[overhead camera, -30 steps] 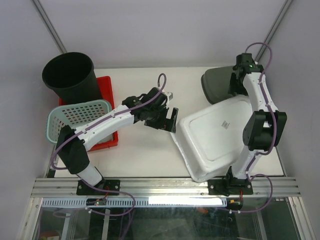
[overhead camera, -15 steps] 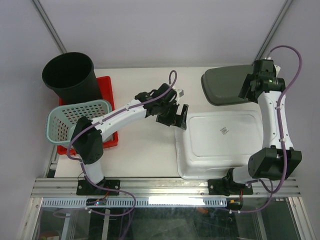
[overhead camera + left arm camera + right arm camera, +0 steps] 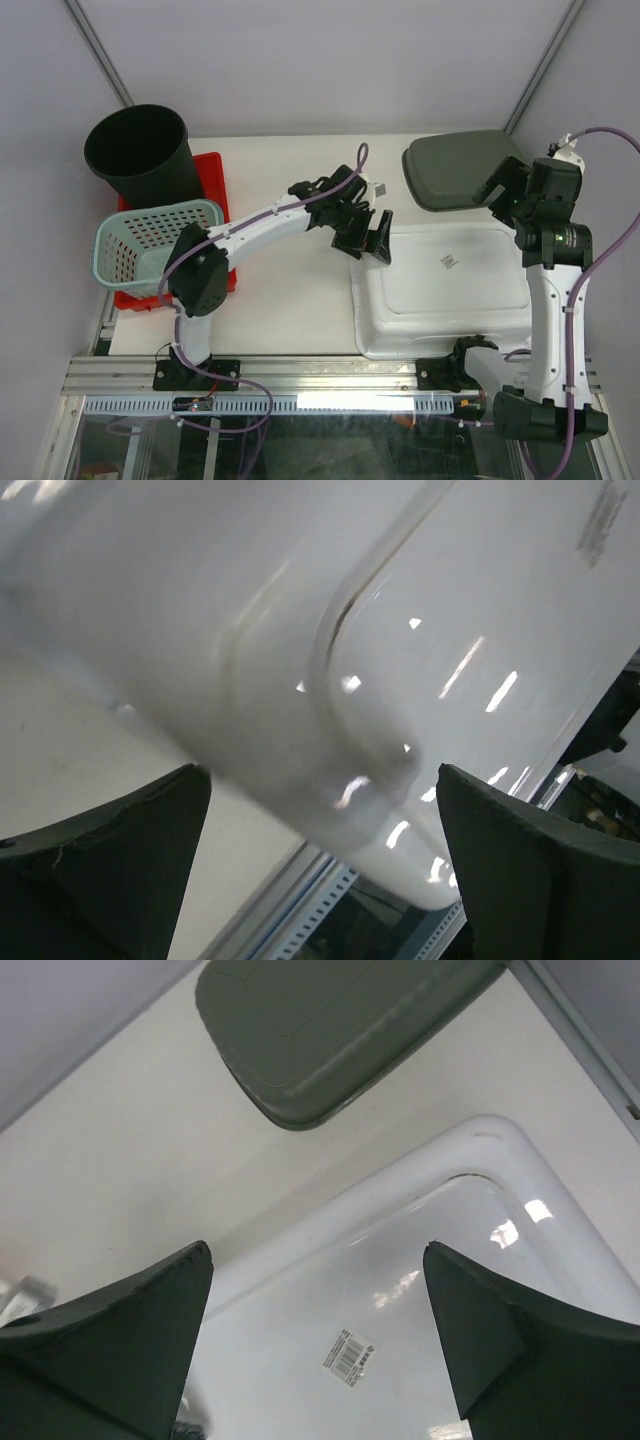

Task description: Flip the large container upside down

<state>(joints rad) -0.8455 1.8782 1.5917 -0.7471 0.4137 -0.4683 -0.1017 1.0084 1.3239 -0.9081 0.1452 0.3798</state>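
**A:** The large container point(image 3: 440, 290) swings square and settles flat on the table point(image 3: 290, 300), base up with its label point(image 3: 449, 261) showing. A second ago it sat skewed toward the near edge.

**B:** The right gripper point(image 3: 503, 190) lifts clear, jaws spread, nothing in them, high beside the grey lid point(image 3: 455, 170).

**A:** The left gripper point(image 3: 372, 238) pushes in to the container's far left corner, also wide open and empty. I can't tell whether it's touching.

**B:** I'd call the flip done. Both arms just need to back off.
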